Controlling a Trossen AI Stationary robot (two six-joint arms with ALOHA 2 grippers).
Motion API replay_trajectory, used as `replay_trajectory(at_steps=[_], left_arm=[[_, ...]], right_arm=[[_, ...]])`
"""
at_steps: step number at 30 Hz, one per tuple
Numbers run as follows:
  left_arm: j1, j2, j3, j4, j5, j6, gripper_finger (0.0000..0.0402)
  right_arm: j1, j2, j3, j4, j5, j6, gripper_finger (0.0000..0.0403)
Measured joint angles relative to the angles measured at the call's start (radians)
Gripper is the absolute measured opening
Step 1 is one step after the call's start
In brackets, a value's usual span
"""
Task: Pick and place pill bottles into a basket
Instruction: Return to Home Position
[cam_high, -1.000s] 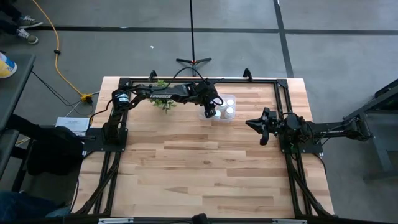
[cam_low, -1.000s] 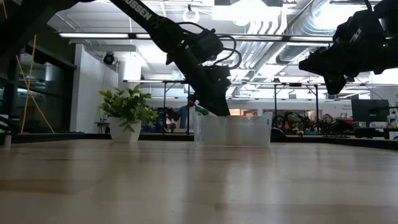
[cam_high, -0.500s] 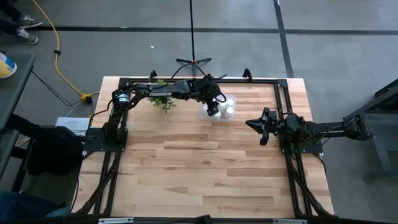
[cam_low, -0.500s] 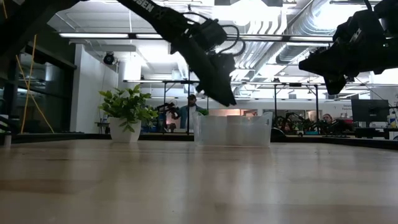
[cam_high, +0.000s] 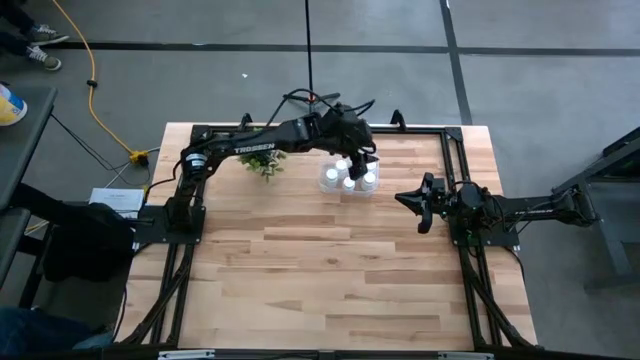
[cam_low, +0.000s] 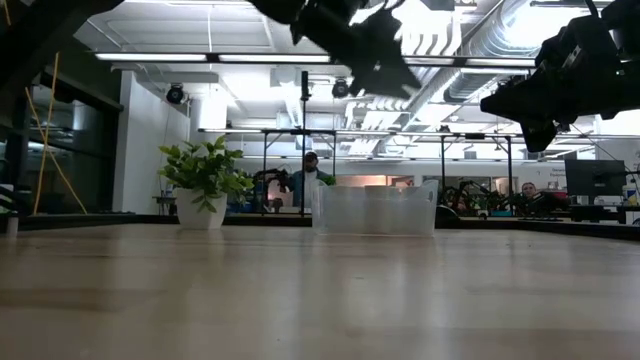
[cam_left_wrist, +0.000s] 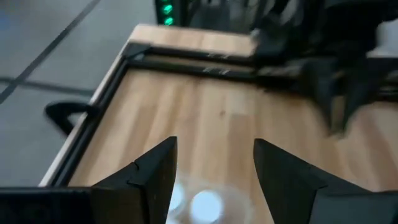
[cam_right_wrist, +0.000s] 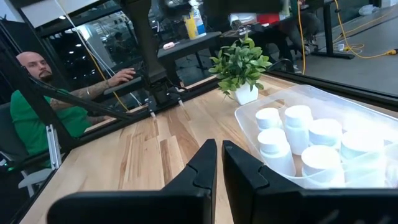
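Hovering above the clear basket, the left gripper had its jaws wide and empty. White pill bottles stood inside the basket, beside the potted plant. The right gripper waited well apart, jaws nearly closed.

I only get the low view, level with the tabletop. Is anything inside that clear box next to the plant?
Observer: Yes. The right wrist view shows six white pill bottles upright in the basket.
Operator: Is the dark claw up top above the box?
Observer: From above, the left gripper hangs over the basket's far side.
Operator: Holding something?
Observer: No. Its own wrist view shows open fingers with nothing between them.
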Motion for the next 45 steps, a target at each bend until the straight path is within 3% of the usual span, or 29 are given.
replay_trajectory(at_steps=[6,9,16,22,29,34,39,41,45], left_arm=[[-0.072,0.000,0.056,-0.003,0.012,-0.001,0.0242],[-0.123,0.000,0.062,0.005,0.012,-0.001,0.0221],[-0.237,0.000,0.062,0.029,0.023,-0.002,0.0120],[-0.295,-0.001,0.062,0.058,0.144,0.001,0.0023],[-0.302,-0.142,0.061,-0.012,0.114,0.034,0.0052],[-0.310,-0.356,0.047,-0.072,0.058,0.160,0.0021],[-0.307,-0.545,-0.182,-0.041,-0.020,0.168,0.0037],[-0.308,-0.629,-0.346,0.022,-0.085,0.136,0.0038],[-0.307,-0.842,-0.719,0.267,-0.076,0.087,0.0022]], right_arm=[[0.000,0.000,0.000,0.000,0.000,0.000,0.0016],[0.000,0.000,0.000,0.000,0.000,0.000,0.0016],[0.000,0.000,0.000,0.000,0.000,0.000,0.0016],[0.000,0.000,0.000,-0.001,0.000,0.000,0.0016],[0.000,0.000,0.000,-0.013,-0.001,0.011,0.0016],[0.000,0.001,0.000,-0.014,0.000,0.027,0.0016],[0.000,0.000,0.000,-0.007,0.004,0.027,0.0016],[0.000,0.000,0.000,-0.006,0.003,0.027,0.0016],[0.000,0.000,0.000,0.010,0.000,0.027,0.0016]])
